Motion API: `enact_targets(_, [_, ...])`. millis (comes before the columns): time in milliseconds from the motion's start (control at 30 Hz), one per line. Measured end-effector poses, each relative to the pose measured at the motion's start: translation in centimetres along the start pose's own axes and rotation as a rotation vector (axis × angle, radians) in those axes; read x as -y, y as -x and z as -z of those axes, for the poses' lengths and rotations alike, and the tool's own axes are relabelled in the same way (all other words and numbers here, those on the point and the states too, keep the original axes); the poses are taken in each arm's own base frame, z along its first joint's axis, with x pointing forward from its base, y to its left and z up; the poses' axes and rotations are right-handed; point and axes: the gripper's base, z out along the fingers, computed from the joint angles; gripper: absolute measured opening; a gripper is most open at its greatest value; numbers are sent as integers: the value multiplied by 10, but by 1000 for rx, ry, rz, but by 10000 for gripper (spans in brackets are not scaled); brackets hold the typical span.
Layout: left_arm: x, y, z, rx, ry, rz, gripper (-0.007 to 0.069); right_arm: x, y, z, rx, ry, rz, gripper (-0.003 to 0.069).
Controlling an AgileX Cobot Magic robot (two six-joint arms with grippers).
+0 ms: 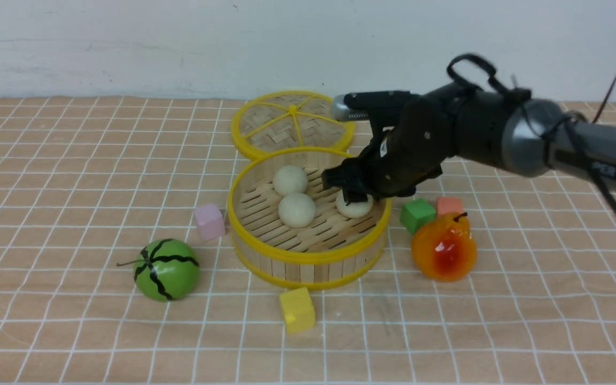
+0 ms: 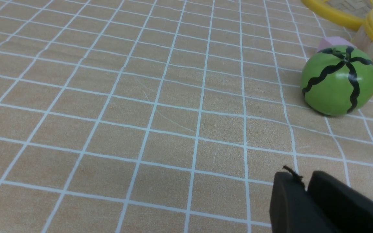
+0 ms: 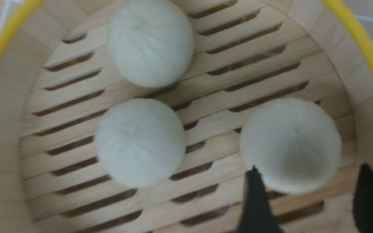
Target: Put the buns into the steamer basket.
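Buns in: we count all three buns on the slatted floor of the steamer basket (image 1: 308, 256) – the far bun (image 1: 290, 180), the middle bun (image 1: 297, 209) and the right-hand bun (image 1: 355, 207).
Right gripper: we see the right gripper (image 3: 309, 200) down inside the basket, jaws spread apart on either side of the right-hand bun (image 3: 290, 144), with a gap showing, so it looks let go to us.
Left gripper: the left gripper (image 2: 306, 197) sits low over the tablecloth near the watermelon toy (image 2: 339, 81), well away from the basket – jaws look pressed together, holding nothing.
Left to do: as far as we can judge, just lifting the right arm clear; the woven lid (image 1: 292, 124) leans behind the basket, not part of the job.
Writing: only some pale letters on the right arm's sleeve, too blurred for us to read; no brand anywhere else.
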Motion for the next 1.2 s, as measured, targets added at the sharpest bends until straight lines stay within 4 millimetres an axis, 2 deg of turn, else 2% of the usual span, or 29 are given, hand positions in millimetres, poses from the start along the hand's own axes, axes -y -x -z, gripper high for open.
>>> enact_targets(100, [0, 0, 0, 0, 0, 0, 86, -3, 11, 45, 27, 7, 29, 489])
enact_targets(200, [0, 0, 0, 0, 0, 0, 90, -3, 21, 103, 78, -6, 87, 480])
enact_targets(233, [0, 0, 0, 0, 0, 0, 91, -2, 21, 107, 76, -12, 94, 477])
enact_targets(267, [0, 0, 0, 0, 0, 0, 91, -1, 24, 148, 118, -21, 133, 439])
enact_targets(333, [0, 0, 0, 0, 0, 0, 91, 1, 22, 188, 152, -34, 170, 374])
enact_targets(400, [0, 0, 0, 0, 0, 0, 91, 3, 17, 230, 197, -31, 187, 274])
enact_targets(433, [0, 0, 0, 0, 0, 0, 91, 3, 16, 234, 201, -30, 190, 263])
enact_targets(467, [0, 0, 0, 0, 0, 0, 92, 7, 5, 264, 223, -28, 192, 157])
enact_targets(500, [0, 0, 0, 0, 0, 0, 92, 8, 3, 271, 234, -26, 191, 132])
enact_targets(533, [0, 0, 0, 0, 0, 0, 92, 11, -8, 283, 236, -26, 190, 62])
enact_targets(567, [0, 0, 0, 0, 0, 0, 92, 14, -16, 293, 248, -24, 189, 25])
enact_targets(633, [0, 0, 0, 0, 0, 0, 94, 19, -35, 300, 239, -26, 190, -15])
enact_targets(733, [0, 0, 0, 0, 0, 0, 95, 30, -68, 295, 198, -43, 200, -20])
enact_targets(767, [0, 0, 0, -1, 0, 0, 95, 30, -70, 294, 195, -45, 201, -20])
enact_targets(800, [0, 0, 0, -1, 0, 0, 95, 35, -86, 286, 162, -56, 208, -20])
enact_targets(933, [0, 0, 0, -1, 0, 0, 101, 43, -120, 269, 75, -50, 199, -18])
enact_targets(1200, [0, -1, 0, -2, 0, 0, 110, 51, -157, 237, -83, -53, 184, -15])
